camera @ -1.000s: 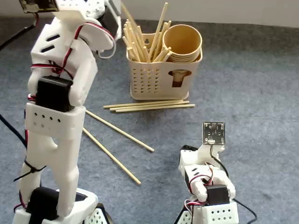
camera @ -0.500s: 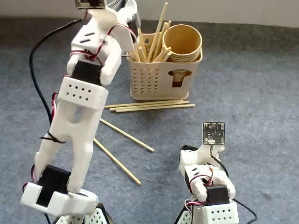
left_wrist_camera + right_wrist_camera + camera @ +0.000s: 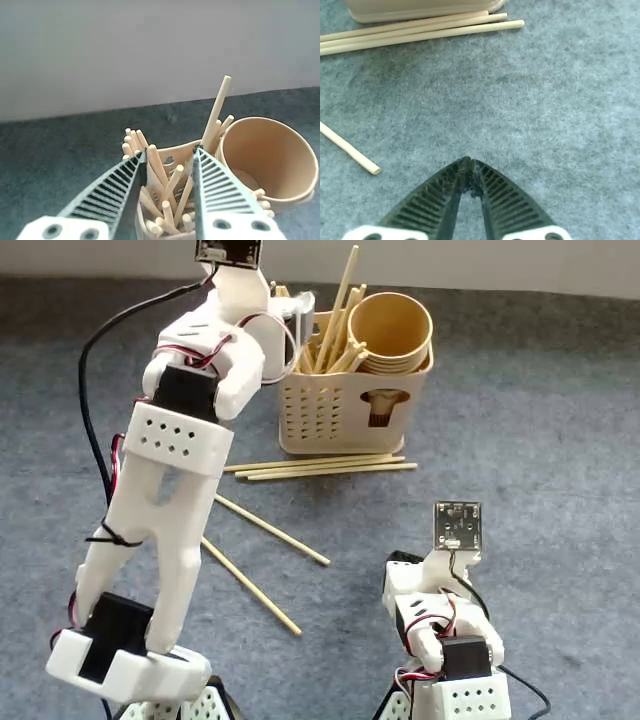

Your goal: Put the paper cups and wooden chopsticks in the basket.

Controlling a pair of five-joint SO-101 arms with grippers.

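The cream basket (image 3: 330, 410) stands at the back of the table with several wooden chopsticks (image 3: 318, 335) upright in its left half and stacked paper cups (image 3: 392, 332) in its right half. My left gripper (image 3: 169, 152) hangs open just above the basket's chopsticks (image 3: 165, 200), with nothing between its fingers; the cups (image 3: 267, 160) sit beside it. Three chopsticks (image 3: 320, 468) lie side by side in front of the basket, and two more chopsticks (image 3: 265, 527) lie slanted nearer the left arm. My right gripper (image 3: 468, 167) rests shut and low over bare carpet, near the front.
Grey carpet (image 3: 540, 440) covers the table, with open room to the right of the basket. A pale wall (image 3: 150, 45) rises behind the basket. One loose chopstick's end (image 3: 350, 152) lies near the right gripper.
The left arm has swung down and back toward the basket; its gripper now hovers over the chopsticks standing inside. The right arm has not moved.
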